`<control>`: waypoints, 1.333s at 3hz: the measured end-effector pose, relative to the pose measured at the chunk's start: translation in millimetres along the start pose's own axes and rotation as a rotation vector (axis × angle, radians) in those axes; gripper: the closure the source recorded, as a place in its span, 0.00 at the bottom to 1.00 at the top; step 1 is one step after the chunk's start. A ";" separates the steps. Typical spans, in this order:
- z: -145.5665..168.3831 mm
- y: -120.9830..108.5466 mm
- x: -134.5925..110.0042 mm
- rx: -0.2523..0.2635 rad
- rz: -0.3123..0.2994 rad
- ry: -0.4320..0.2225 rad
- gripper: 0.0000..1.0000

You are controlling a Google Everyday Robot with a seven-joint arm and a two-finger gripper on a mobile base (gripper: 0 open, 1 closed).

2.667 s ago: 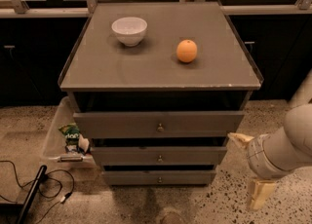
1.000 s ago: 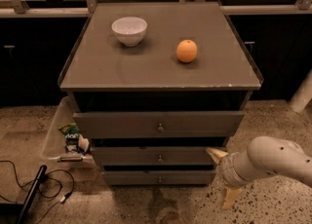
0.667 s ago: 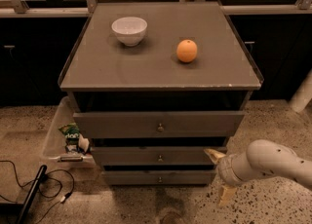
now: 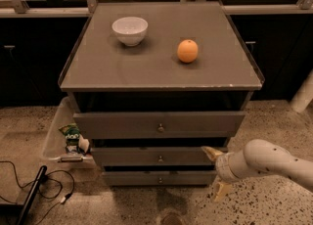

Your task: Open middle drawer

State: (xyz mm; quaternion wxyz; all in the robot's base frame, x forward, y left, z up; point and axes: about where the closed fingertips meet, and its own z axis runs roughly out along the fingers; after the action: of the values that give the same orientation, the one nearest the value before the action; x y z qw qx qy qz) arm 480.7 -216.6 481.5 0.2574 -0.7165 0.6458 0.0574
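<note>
Three grey wooden drawer fronts stack under the flat grey cabinet top (image 4: 161, 72), each with one small round metal knob at centre. Dark gaps separate the fronts, and what lies inside them cannot be made out. The lowest drawer front (image 4: 137, 178) shows only as a thin strip. The middle drawer (image 4: 127, 156), the mid-sized front, sits at 6 o'clock from the tallest drawer front (image 4: 112, 123). Its right end is hidden behind the gripper.

The white robot arm (image 4: 274, 163) extends from 4 o'clock and is cut off at the picture edge. The two-finger gripper (image 4: 216, 171) hangs at the right end of the middle drawer, at 3 o'clock from that drawer's knob (image 4: 160, 159) and well apart from it. Its yellowish fingers are spread: the upper fingertip (image 4: 210, 152) lies over the drawer's upper right corner and the lower fingertip (image 4: 220, 190) over the floor. Whether either touches the front cannot be told.

Speckled stone floor (image 4: 146, 212) lies open at 6 o'clock from the cabinet. At 9 o'clock from the drawers a clear plastic bin (image 4: 51, 143) stands against the cabinet side, holding a green packet (image 4: 72, 132). Black cables (image 4: 19, 177) cross the floor at 8 o'clock. On the cabinet top stands a white round bowl (image 4: 129, 29), with an orange round fruit (image 4: 188, 51) at 4 o'clock from it, apart.
</note>
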 end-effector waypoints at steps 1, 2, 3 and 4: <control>19.3 -23.8 2.5 0.034 -0.007 -0.048 0.00; 40.0 -43.4 6.1 0.042 -0.009 -0.083 0.00; 64.0 -56.9 12.8 0.025 -0.002 -0.115 0.00; 100.8 -76.0 21.7 -0.016 0.012 -0.163 0.00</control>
State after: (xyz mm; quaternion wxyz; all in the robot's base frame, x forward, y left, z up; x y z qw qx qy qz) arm 582.0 -188.9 408.1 0.3031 -0.7075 0.6267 0.1220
